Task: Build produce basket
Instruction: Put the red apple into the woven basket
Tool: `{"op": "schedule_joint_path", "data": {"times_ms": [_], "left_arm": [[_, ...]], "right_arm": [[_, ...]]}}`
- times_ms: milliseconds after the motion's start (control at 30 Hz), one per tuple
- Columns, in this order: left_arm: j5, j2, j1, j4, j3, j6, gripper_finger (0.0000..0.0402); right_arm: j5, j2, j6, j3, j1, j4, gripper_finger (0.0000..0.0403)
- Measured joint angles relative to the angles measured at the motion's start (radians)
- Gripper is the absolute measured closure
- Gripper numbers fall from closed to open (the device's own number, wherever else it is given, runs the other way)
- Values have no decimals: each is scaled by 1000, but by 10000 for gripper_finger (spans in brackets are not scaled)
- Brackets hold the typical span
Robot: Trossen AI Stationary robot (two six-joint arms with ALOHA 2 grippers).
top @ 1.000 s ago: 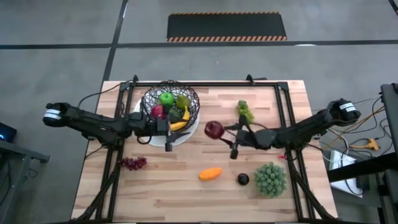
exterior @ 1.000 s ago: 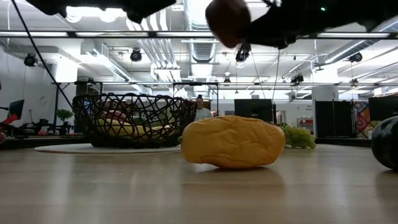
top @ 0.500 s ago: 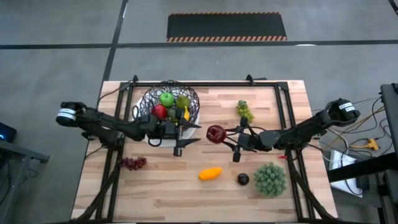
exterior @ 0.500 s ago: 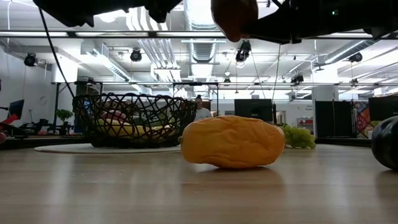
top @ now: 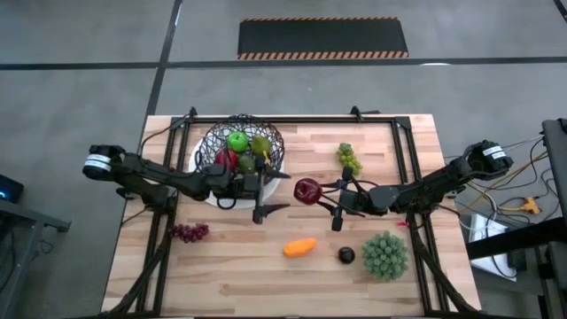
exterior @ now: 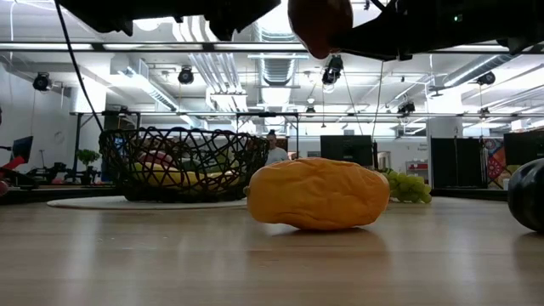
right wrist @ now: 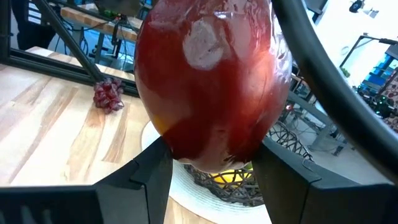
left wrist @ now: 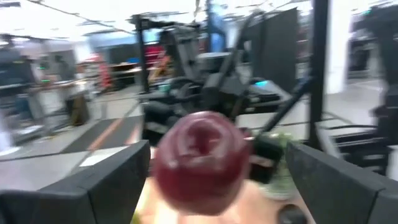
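Handover looks to be the step in hand. The right pincer (top: 312,190) is clenched on a red apple (top: 306,189), held in the air over the middle of the table (top: 390,275), and in the right wrist view the fruit fills the space between the two dark fingers (right wrist: 143,180). A second ago the left pincer (top: 275,191) sat at the basket (top: 244,151) rim; now it has swung out towards the table's centre and faces the apple with its jaws spread wide, empty (the left wrist view shows the apple head-on between them, not yet touched).

That shift suggests the left arm means to take the apple and carry it to the basket, which stands on a white plate (top: 199,159) near the far edge, left of centre, and already holds a green apple (top: 236,140), a red fruit (top: 225,158), a banana (top: 263,163) and more.

Left out on the table:
- green grapes (top: 348,158), towards the far right;
- purple grapes (top: 189,232), near the left edge;
- an orange piece (top: 299,247) and a dark plum (top: 345,255), towards the near edge;
- a spiky green ball (top: 385,254) beside the plum.

By my judgement the basket is about half built.
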Motion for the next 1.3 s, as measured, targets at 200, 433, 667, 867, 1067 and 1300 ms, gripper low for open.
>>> {"op": "schedule_joint_path", "data": {"times_ms": [200, 433, 667, 867, 1067, 1300], "left_arm": [[22, 33, 3, 60, 0, -4, 43], [22, 138, 16, 147, 32, -5, 43], [19, 212, 22, 169, 85, -3, 43], [19, 230, 22, 168, 100, 3, 66], [11, 230, 22, 168, 99, 3, 104], [0, 229, 25, 165, 98, -2, 109]], "right_arm": [[0, 0, 0, 0, 0, -1, 218], [-1, 0, -6, -1, 0, -2, 218], [-3, 0, -8, -3, 0, -3, 218], [-3, 0, -7, -3, 0, -5, 218], [-3, 0, -5, -3, 0, -5, 214], [10, 0, 13, 2, 0, -13, 173]]}}
